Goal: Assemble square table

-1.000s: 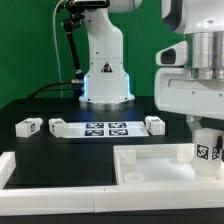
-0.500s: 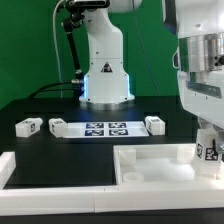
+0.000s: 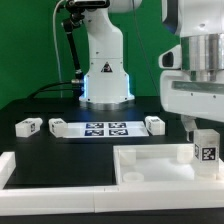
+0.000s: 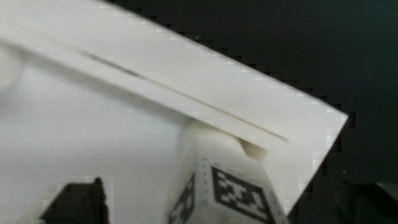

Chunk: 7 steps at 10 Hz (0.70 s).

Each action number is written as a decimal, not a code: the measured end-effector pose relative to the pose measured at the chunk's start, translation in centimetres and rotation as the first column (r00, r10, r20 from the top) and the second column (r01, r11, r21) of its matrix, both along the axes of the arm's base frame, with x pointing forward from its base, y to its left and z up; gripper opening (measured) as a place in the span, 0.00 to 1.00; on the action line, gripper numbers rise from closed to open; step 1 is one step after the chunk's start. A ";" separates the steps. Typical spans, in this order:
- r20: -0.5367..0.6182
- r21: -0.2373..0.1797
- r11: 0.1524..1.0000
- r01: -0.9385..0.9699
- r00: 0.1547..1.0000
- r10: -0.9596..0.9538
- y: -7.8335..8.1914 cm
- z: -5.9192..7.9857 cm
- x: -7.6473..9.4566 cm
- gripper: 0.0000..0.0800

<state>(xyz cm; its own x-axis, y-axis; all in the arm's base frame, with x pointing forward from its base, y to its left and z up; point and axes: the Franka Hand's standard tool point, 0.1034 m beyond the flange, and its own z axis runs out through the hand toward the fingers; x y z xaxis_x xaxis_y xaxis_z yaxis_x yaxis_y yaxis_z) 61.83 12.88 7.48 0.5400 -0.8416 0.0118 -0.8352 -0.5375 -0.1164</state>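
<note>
Fingers (image 3: 204,140) have released a white tagged leg (image 3: 206,152) upright at the tabletop slab's (image 3: 150,163) corner, at the exterior view's right, on the desk (image 3: 60,110). Leg looks light, rigid, smooth plastic; gripping its flat sides high seems safest.

Marker board (image 3: 105,128), white border rail (image 3: 40,175)

no readable text or numbers – only black-and-white tag patterns.

Even bright light, blurred wrist view
</note>
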 end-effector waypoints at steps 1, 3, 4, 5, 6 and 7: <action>0.001 -0.006 0.999 -0.038 0.999 0.038 0.0 -0.1 0.0 0.81; 0.005 -0.021 0.986 -0.164 0.986 0.164 -0.1 -0.2 -0.1 0.81; 0.006 -0.039 0.961 -0.274 0.961 0.275 -0.3 -0.2 0.0 0.81; 0.004 -0.078 0.892 -0.445 0.895 0.447 -0.7 -0.2 0.3 0.81; 0.008 -0.108 0.824 -0.557 0.828 0.561 -0.6 -0.2 0.6 0.81; 0.015 -0.134 0.766 -0.628 0.772 0.635 -0.5 -0.1 0.8 0.81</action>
